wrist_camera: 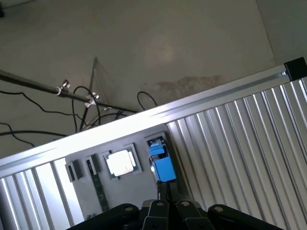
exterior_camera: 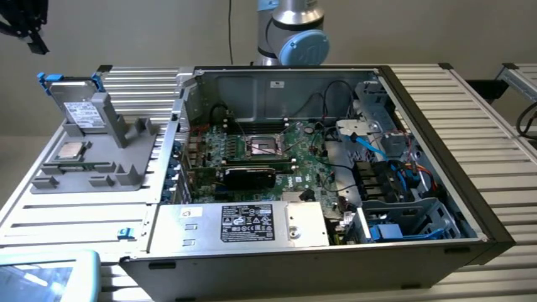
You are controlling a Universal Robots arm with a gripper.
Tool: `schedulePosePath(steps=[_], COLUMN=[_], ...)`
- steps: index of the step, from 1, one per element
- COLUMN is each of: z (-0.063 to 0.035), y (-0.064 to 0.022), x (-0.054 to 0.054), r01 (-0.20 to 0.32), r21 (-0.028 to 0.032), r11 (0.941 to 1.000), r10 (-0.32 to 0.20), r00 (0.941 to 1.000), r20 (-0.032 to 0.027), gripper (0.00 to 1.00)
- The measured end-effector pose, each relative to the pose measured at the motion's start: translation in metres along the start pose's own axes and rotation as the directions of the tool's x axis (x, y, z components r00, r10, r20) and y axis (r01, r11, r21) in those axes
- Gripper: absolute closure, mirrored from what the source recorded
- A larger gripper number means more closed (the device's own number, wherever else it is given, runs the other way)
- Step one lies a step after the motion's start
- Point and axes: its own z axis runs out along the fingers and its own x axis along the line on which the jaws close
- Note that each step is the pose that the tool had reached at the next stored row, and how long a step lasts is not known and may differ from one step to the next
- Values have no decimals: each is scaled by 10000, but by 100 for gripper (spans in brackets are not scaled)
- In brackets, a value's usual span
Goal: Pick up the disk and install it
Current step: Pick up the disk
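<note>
The disk (exterior_camera: 77, 106), a silver-grey drive with a white label in a blue carrier, stands upright in a slot of the grey holder (exterior_camera: 126, 170) on the exterior view's left. In the wrist view the disk (wrist_camera: 160, 160) appears edge-on as a blue block on the holder (wrist_camera: 88, 191). My gripper (exterior_camera: 25, 28) hangs high above and beyond the holder in the exterior view's upper left corner. In the wrist view my gripper (wrist_camera: 165, 191) is shut, its fingertips together with nothing between them, well clear of the disk.
An open computer case (exterior_camera: 470, 189) with its motherboard (exterior_camera: 268, 154) fills the table's middle. A silver box with a black label (exterior_camera: 243, 223) sits at its front, beside a drive cage with blue parts (exterior_camera: 411, 223). A square processor chip (exterior_camera: 70, 150) lies on the holder.
</note>
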Motion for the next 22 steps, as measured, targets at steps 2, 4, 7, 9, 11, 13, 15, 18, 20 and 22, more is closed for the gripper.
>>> schedulePosePath(steps=[2, 4, 7, 9, 11, 13, 15, 18, 20, 22], z=[1, 0, 0, 1, 1, 1, 0, 1, 1, 1], y=[0, 0, 0, 0, 1, 0, 0, 0, 0, 0], x=[0, 0, 0, -1, -1, 0, 0, -1, -1, -1], r01=[360, 725, 1218, 1511, 1782, 2048, 2279, 2393, 2393, 2420], r21=[10, 32, 102, 137, 163, 166, 163, 163, 163, 165], r11=[9994, 9974, 9925, 9884, 9839, 9787, 9735, 9708, 9708, 9701], r10=[-360, -725, -1218, -1511, -1780, -2046, -2277, -2390, -2390, -2417], r00=[9994, 9974, 9926, 9885, 9840, 9787, 9736, 9709, 9708, 9702], r20=[-8, -14, -13, -29, -99, -158, -179, -183, -183, -184], gripper=[89, 89, 89, 89, 89, 89, 89, 89, 89, 89])
